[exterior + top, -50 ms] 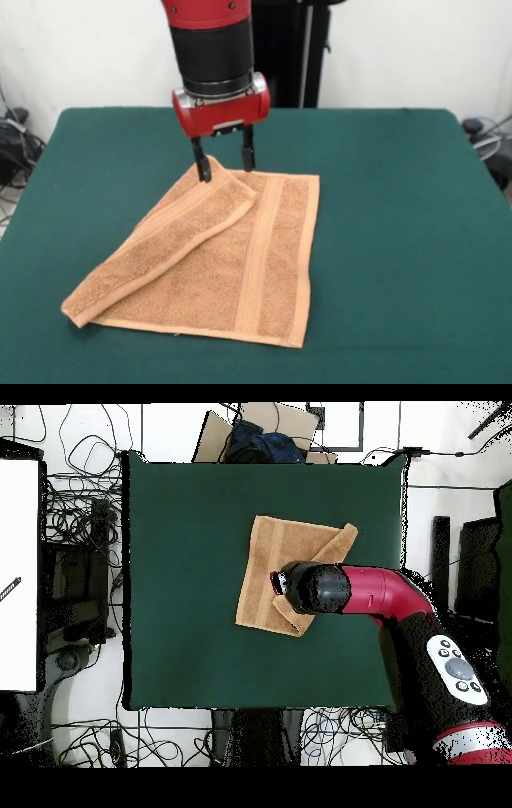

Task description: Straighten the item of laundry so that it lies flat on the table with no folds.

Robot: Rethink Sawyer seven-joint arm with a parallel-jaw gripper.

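The item of laundry (240,264), a peach-orange towel, lies on the green table (400,240) with its left part folded diagonally over the rest. That fold forms a thick flap running from the far corner down to the near left corner. My gripper (225,166) stands open high above the middle of the towel. Both fingertips hover well above the towel, touching nothing. From overhead, the towel (268,564) sits right of the table's (180,584) middle. My arm's wrist (312,589) covers part of it and hides the fingers.
Green tabletop surrounds the towel on all sides. Tangled cables (85,534) lie on the floor around the table. A cardboard box with dark cloth (260,434) sits beyond one edge. A white panel (20,574) stands at the side.
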